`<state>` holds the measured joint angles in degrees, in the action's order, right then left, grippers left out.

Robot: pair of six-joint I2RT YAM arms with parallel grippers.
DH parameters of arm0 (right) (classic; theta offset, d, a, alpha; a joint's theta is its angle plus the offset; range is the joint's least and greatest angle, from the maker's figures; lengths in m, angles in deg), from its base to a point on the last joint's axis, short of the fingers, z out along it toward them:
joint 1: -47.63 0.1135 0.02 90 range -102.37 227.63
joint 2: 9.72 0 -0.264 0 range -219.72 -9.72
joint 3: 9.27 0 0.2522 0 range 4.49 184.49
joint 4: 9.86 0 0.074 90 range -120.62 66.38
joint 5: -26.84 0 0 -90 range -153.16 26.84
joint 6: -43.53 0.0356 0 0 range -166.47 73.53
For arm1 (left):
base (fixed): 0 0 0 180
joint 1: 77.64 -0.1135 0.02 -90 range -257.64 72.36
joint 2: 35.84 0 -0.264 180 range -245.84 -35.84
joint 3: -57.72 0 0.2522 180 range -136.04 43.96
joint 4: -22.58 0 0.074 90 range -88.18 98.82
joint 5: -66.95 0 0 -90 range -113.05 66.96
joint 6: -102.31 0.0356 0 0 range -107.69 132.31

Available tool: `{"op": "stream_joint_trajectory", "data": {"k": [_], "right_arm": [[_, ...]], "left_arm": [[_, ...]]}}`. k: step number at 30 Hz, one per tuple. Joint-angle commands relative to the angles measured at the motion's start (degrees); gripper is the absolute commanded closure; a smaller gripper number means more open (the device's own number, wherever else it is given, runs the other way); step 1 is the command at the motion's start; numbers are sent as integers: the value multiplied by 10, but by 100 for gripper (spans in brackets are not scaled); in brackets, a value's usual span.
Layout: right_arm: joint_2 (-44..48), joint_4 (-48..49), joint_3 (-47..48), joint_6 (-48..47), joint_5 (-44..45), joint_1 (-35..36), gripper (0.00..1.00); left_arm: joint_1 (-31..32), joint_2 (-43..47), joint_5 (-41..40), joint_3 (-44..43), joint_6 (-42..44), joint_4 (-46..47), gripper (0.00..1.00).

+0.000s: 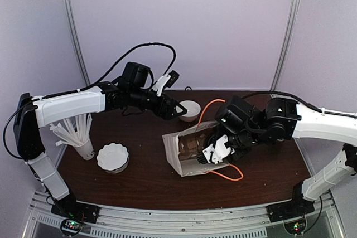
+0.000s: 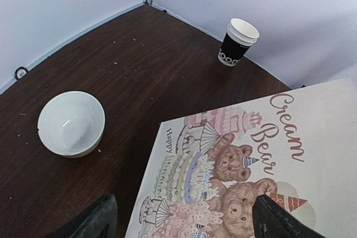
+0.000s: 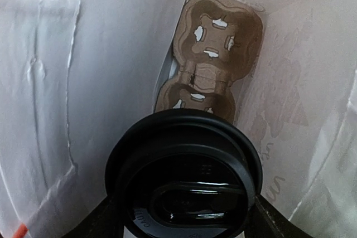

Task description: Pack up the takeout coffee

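Observation:
The takeout coffee, seen by its round black lid, is inside the mouth of the white paper bag. My right gripper is shut on it from both sides. Deeper in the bag lies the brown pulp cup carrier. In the top view the bag lies on its side mid-table, with the right gripper at its opening. My left gripper hangs open over the bag's far end, holding nothing. Its wrist view shows the bag's printed side below the left gripper.
A lidless black cup stands near the back wall. A white bowl sits beside the bag's far end. At the left are a cup of white straws and a fluted white dish. The bag's orange handle loops toward the front.

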<state>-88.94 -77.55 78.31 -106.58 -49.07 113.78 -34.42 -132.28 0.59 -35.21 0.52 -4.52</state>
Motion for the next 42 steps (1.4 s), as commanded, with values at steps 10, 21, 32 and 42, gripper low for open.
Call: {"op": "stream_joint_trajectory", "data": {"k": [10, 21, 32, 42], "right_arm": [[25, 158, -87, -9, 12, -9, 37], [-11, 163, -71, -2, 9, -38, 37], [-65, 134, -13, 22, -9, -72, 37], [-126, 80, 59, 71, -48, -99, 37]], "left_arm": [[3, 2, 67, 6, -12, 23, 13], [3, -18, 106, -10, -6, 2, 13], [3, -19, 83, -18, 12, -19, 13], [2, -7, 66, -10, 16, -31, 13]]}}
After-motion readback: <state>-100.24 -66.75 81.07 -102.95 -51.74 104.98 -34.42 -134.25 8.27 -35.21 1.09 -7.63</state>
